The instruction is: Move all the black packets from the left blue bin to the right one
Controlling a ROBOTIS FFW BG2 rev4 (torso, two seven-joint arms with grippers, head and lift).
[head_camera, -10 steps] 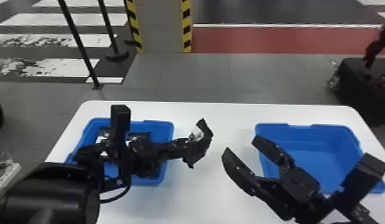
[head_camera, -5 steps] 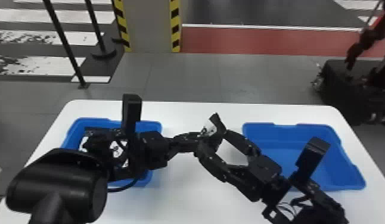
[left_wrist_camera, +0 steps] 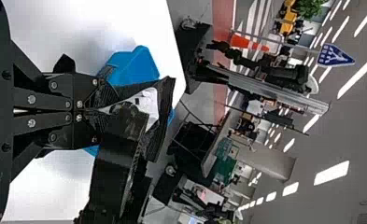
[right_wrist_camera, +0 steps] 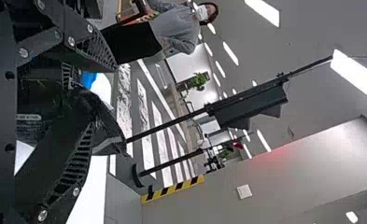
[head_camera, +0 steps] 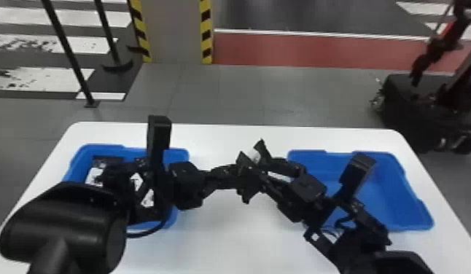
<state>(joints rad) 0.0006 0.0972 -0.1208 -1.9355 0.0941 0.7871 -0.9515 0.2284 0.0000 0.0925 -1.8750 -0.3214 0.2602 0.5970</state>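
Packet [left_wrist_camera: 162, 112] between fingers [left_wrist_camera: 104, 95] (left gripper's [head_camera: 235, 177]).

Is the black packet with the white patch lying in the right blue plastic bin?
No, the packet is held by the left tool, left of that bin.

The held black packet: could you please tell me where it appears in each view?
Head view: the packet is near the middle.
Left wrist view: at the left fingers.
Right wrist view: seen between the open right fingers.
Shared landmark: the white table.
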